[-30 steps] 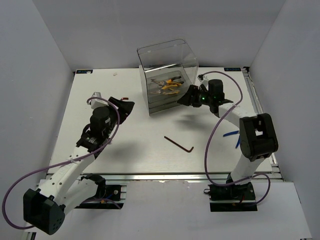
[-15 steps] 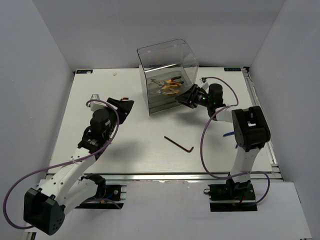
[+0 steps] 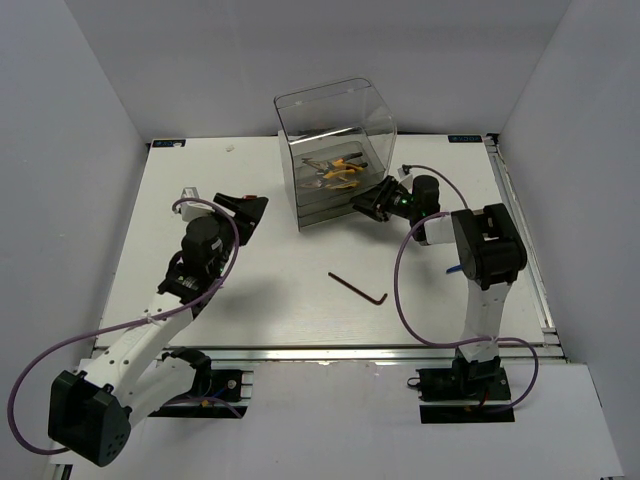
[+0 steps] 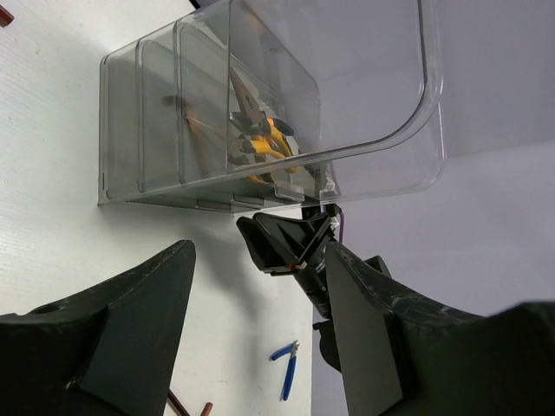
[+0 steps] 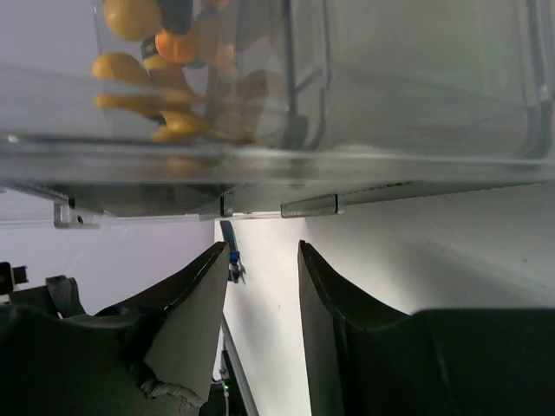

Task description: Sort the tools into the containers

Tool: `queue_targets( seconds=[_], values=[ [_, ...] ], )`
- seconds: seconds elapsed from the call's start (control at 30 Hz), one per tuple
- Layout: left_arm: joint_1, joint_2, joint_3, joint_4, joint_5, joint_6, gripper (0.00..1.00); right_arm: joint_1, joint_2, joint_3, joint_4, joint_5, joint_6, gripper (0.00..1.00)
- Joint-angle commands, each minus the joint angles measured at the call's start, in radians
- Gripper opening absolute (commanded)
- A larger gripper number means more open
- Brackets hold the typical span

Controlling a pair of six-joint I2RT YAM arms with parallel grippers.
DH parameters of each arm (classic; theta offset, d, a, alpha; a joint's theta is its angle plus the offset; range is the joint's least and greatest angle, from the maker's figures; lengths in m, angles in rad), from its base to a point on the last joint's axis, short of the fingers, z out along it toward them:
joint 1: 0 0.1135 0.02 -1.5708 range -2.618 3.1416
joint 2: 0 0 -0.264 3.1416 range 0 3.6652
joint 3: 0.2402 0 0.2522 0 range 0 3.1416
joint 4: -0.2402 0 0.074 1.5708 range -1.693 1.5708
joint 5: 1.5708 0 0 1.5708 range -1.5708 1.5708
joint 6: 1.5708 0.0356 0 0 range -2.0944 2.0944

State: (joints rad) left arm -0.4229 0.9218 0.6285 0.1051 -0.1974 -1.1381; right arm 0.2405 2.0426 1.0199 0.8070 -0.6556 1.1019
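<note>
The clear cabinet of containers (image 3: pixel 335 140) stands at the back of the table, its drawers (image 4: pixel 173 130) facing forward. Yellow and orange pliers (image 3: pixel 337 170) lie inside it, also seen through the wall (image 4: pixel 260 143) (image 5: pixel 160 121). A dark hex key (image 3: pixel 358 287) lies on the table in the middle. A blue cutter (image 3: pixel 462 268) (image 4: pixel 289 368) lies by the right arm. My right gripper (image 3: pixel 368 201) (image 5: pixel 260 251) is open with a narrow gap and nothing in it, low at the cabinet's right front corner, just short of a drawer tab (image 5: pixel 308 206). My left gripper (image 3: pixel 245 210) (image 4: pixel 260 251) hangs open and empty, left of the cabinet.
The table (image 3: pixel 250 290) is white, with metal rails along its front and right edges. White walls close in at the left, back and right. The right arm's cable (image 3: pixel 405 290) loops over the table near the hex key.
The right arm has folded in and its gripper has slid a little left along the cabinet's base while its jaws narrowed. The left arm has hardly moved.
</note>
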Motion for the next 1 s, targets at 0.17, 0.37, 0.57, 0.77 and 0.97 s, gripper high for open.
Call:
queue_targets(
  seconds=[0.17, 0.37, 0.57, 0.77, 0.97],
  values=[
    [-0.001, 0.005, 0.013, 0.016, 0.004, -0.008, 0.72, 0.0, 0.028, 0.048, 0.187, 0.037, 0.119, 0.41],
    [0.001, 0.0, -0.001, 0.024, 0.006, -0.017, 0.72, 0.005, 0.041, 0.052, 0.222, 0.033, 0.148, 0.41],
    [0.0, 0.005, -0.004, 0.033, 0.009, -0.022, 0.72, 0.017, 0.068, 0.1, 0.207, 0.056, 0.17, 0.4],
    [0.001, -0.004, -0.006, 0.027, 0.004, -0.023, 0.72, 0.028, 0.079, 0.108, 0.202, 0.065, 0.182, 0.32],
    [0.0, -0.017, -0.013, 0.025, -0.002, -0.026, 0.72, 0.028, 0.085, 0.105, 0.212, 0.067, 0.184, 0.17]
  ],
)
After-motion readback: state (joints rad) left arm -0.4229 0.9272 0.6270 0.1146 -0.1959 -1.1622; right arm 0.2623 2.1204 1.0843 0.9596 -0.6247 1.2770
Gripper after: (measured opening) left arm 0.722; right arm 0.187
